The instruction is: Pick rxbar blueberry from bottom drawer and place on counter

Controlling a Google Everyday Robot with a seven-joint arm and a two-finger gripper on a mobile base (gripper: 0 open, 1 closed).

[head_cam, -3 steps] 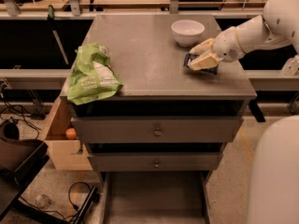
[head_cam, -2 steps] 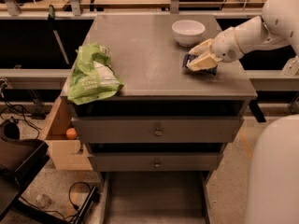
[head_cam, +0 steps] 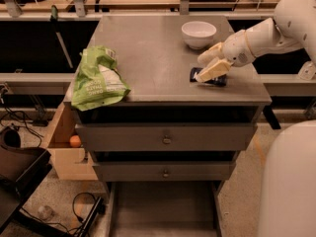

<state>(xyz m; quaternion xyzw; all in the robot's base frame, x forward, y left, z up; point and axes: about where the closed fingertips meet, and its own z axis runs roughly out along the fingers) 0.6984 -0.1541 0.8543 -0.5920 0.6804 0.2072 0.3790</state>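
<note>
The rxbar blueberry [head_cam: 217, 81], a small dark flat wrapper, lies on the counter [head_cam: 153, 53] near its right front corner. My gripper [head_cam: 199, 69] comes in from the right and hovers right over the bar. Its two pale fingers [head_cam: 211, 70] are spread apart, and the lower one covers the middle of the bar. The bottom drawer [head_cam: 163, 206] is pulled out at the foot of the cabinet, and its grey floor shows nothing on it.
A white bowl [head_cam: 198, 33] stands behind the gripper on the counter. A green and white snack bag [head_cam: 97, 80] lies at the counter's left front edge. A wooden box [head_cam: 66, 149] with an orange ball [head_cam: 75, 141] stands left of the cabinet. Two upper drawers [head_cam: 165, 138] are shut.
The gripper has opened wide: the arm, the gripper and the bar stay at the same spot on the counter's right side.
</note>
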